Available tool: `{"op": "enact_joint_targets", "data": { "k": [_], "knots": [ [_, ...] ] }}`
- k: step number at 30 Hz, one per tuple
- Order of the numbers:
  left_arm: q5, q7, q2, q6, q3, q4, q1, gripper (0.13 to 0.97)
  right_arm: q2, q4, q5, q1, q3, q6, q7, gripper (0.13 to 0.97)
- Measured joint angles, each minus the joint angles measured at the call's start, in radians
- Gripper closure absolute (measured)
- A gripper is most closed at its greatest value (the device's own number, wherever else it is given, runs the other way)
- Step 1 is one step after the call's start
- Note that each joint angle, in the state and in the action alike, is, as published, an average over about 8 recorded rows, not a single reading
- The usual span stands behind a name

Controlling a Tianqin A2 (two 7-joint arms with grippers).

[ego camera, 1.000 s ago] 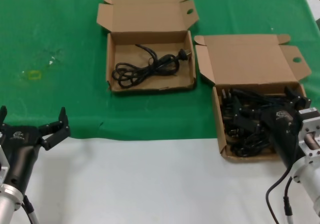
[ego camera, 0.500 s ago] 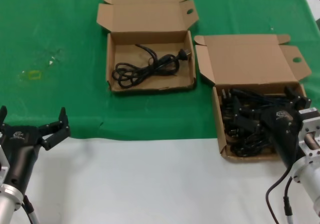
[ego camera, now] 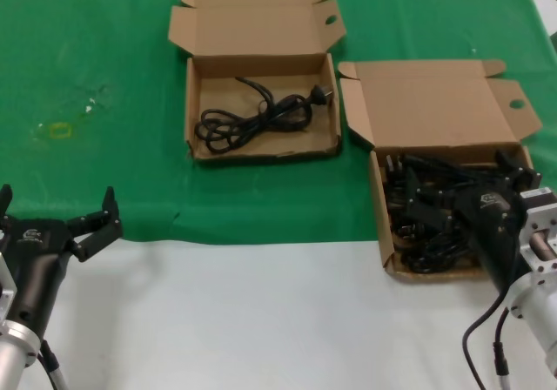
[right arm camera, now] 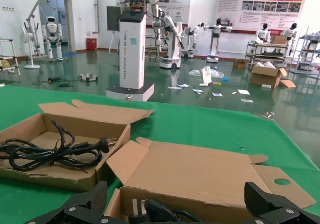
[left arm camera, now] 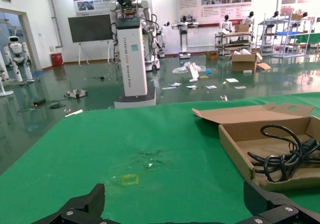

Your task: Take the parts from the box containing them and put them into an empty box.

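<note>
Green cloth (ego camera: 104, 68), brown cardboard boxes (ego camera: 261, 103)

Two open cardboard boxes sit on the green cloth of the counter, flaps folded back. The farther box (ego camera: 261, 116) holds a single thin black power cord (ego camera: 257, 116), loosely looped, with its moulded plug (ego camera: 322, 97) lying toward the box's right wall. The nearer box on the right (ego camera: 435, 190) is crowded with a tangled heap of black cords and plugs (ego camera: 426, 211), partly hidden behind the right end effector (ego camera: 492, 203).
</note>
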State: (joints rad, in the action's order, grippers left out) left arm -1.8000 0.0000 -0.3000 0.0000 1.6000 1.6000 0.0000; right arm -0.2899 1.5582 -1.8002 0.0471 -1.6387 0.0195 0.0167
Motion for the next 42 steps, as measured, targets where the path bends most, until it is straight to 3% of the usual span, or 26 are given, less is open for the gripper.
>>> {"op": "enact_joint_targets", "data": {
  "k": [42],
  "knots": [
    [0.0, 0.0, 0.0, 0.0, 0.0, 0.0, 0.0, 0.132, 0.0, 0.0, 0.0, 0.0, 0.0, 0.0, 0.0, 0.129]
  ]
}}
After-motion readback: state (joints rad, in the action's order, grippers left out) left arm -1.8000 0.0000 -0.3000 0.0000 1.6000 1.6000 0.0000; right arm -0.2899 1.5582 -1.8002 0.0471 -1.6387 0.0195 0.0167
